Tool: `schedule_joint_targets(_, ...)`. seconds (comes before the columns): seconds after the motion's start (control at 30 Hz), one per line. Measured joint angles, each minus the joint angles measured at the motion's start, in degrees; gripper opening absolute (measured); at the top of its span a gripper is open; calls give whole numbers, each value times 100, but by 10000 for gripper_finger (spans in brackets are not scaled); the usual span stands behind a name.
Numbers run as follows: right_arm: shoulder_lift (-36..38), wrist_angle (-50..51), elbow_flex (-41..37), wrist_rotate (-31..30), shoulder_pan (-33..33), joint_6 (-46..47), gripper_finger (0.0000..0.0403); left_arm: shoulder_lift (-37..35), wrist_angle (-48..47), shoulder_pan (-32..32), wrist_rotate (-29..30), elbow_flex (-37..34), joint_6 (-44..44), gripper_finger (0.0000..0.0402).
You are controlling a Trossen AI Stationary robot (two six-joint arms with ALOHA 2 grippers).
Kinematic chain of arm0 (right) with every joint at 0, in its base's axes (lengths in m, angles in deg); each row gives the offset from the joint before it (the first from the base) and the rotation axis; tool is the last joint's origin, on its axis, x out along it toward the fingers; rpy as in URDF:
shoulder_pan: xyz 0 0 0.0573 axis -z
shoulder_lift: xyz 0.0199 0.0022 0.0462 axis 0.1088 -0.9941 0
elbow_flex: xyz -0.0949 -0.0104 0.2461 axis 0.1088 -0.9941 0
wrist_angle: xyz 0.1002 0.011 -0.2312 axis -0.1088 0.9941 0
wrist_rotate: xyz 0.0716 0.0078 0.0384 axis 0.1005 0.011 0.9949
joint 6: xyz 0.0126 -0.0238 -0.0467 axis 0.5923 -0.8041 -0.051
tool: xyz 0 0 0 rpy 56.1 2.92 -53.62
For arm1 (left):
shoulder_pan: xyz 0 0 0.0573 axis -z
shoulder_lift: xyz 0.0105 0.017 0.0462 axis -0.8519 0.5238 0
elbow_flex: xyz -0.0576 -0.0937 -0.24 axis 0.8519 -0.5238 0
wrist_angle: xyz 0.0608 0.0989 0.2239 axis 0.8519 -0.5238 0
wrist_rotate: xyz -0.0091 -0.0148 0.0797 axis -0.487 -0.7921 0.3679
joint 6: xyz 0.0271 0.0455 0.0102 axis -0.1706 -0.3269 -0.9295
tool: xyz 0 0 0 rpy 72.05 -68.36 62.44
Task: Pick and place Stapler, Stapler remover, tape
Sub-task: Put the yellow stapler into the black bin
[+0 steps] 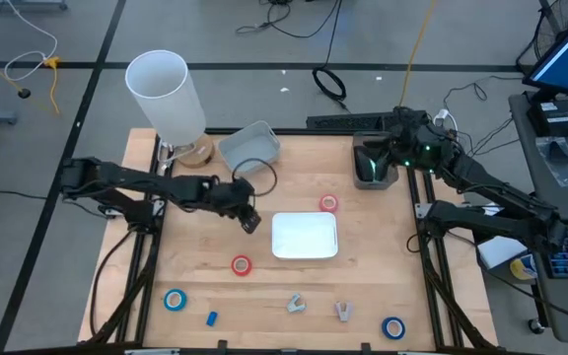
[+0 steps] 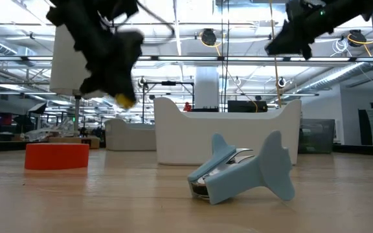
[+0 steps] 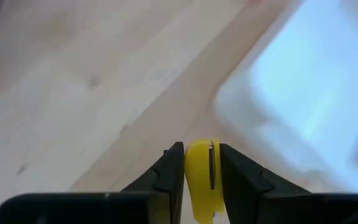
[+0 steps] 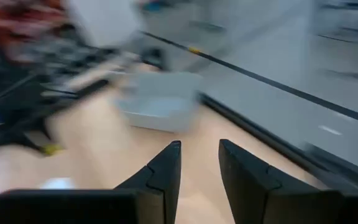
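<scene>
In the high view, the left gripper (image 1: 250,221) was seen at frame centre, just left of a white tray (image 1: 304,237) on the wooden table (image 1: 383,286). Red tape rolls lay above (image 1: 328,204) and below left (image 1: 241,264) of the tray; blue tape rolls sat at lower left (image 1: 174,300) and lower right (image 1: 392,327). Two small grey pieces (image 1: 296,305) near the bottom edge were likely the staple removers. A grey bin (image 1: 249,146) and a white cylinder (image 1: 166,94) stood at upper left. The right gripper (image 1: 368,163) was moving at upper right.

In the low view, the left gripper (image 2: 118,90) hung at upper left with a yellow bit (image 2: 124,99) at its tip. A pale blue staple remover (image 2: 245,169) lay at centre, a red roll (image 2: 57,156) at left.

In the left wrist view, the fingers (image 3: 169,171) were closed on the small yellow object (image 3: 201,177), the tray (image 3: 309,93) at upper right. A carry toward the tray is judged to be in hand; next, the piece must be handed over to the right gripper.

In the right wrist view, the fingers (image 4: 160,171) stood apart with nothing between them. What the yellow object is could not be told, and no full stapler could be made out.
</scene>
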Motion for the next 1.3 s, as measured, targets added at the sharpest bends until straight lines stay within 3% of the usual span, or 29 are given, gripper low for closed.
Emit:
schedule_joint_targets(0.17,-150,-1239,0,1703,-220,-258,100,-573,1280,-4,1,13,-77,90)
schedule_joint_targets(0.27,-350,-1984,0,2159,-658,-456,100,-684,2119,-15,20,17,-155,91)
schedule_joint_targets(0.47,-1033,-3117,0,2041,-1804,-1225,100,-677,3054,-15,-70,17,-42,92)
schedule_joint_targets(0.73,-1962,-3628,0,487,-2629,-2632,100,-658,3392,-15,-196,15,254,92)
schedule_joint_targets(1.0,-2509,-4425,2,439,-2911,-3042,100,-660,3609,-7,-275,15,378,92)
schedule_joint_targets(1.13,-2733,-4238,157,459,-3000,-3043,108,-660,3586,-7,-486,15,652,92)
schedule_joint_targets(1.3,-3045,-3667,547,477,-3106,-3171,146,-567,3535,1,-916,17,1047,92)
